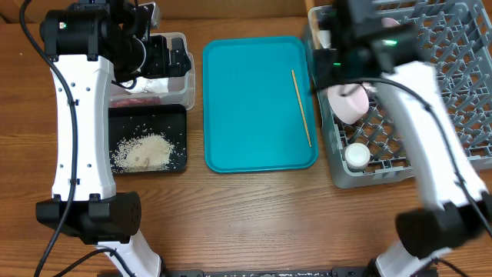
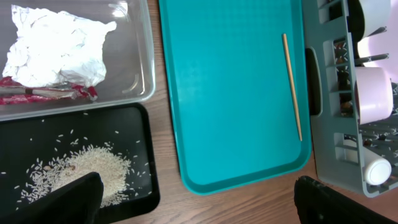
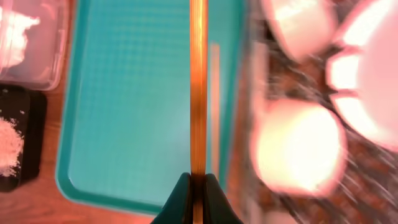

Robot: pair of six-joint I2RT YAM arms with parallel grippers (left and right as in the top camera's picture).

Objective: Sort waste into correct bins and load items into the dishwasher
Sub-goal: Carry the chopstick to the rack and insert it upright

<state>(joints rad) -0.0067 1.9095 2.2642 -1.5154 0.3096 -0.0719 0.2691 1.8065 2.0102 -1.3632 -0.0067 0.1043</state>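
Pinching a chopstick [image 3: 198, 87] in my right hand [image 3: 198, 185] near the rack [image 1: 461, 73]; my left hand [image 2: 205, 200] hangs spread over the tub [image 2: 144, 59].

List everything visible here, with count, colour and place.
table: one, wooden, underneath
teal tray: one, teal, centre
loose chopstick: one, wooden, on teal tray
held chopstick: one, wooden, in right gripper
clear tub: one, transparent, left of teal tray
foil: one, silver, in clear tub
scraps: few, reddish, beside foil
black tray: one, black, beside clear tub
rice: one heap, white, in black tray
dish rack: one, grey, far right
bowls: at least two, white, in dish rack
cup: one, white, in dish rack
left gripper: one, black, open
right gripper: one, black, shut
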